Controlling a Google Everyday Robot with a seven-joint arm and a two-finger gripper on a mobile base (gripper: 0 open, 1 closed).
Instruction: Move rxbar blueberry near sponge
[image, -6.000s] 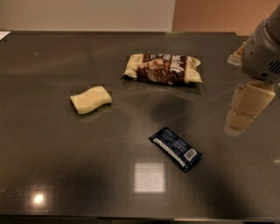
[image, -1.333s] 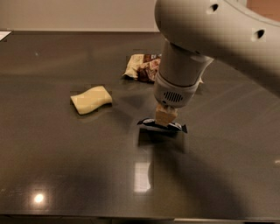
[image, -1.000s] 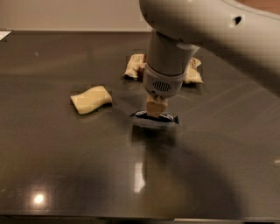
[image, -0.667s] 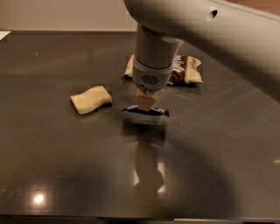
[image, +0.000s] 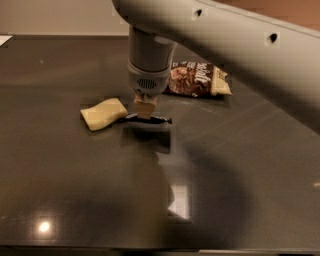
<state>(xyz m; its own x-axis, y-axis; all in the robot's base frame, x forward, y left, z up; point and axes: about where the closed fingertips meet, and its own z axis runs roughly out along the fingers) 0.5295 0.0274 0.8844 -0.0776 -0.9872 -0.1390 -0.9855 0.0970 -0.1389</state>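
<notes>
The pincer (image: 145, 113) points straight down from the pale arm (image: 225, 40) over the middle of the dark desk (image: 70, 190), its cream fingers closed on the rxbar (image: 159, 119), which shows edge-on as a thin dark strip at desk level. The rxbar lies just right of the sponge (image: 102, 113), nearly touching it. A brown snack bag (image: 192, 79) sits farther back to the right

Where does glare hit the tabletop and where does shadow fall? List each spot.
Camera view: a bright square glare patch sits on the tabletop near the front, with a small round hotspot at front left; the arm casts a broad soft shadow centre-right; a dark reflection lies under the pincer, shut on the blue bar beside the sponge.
</notes>
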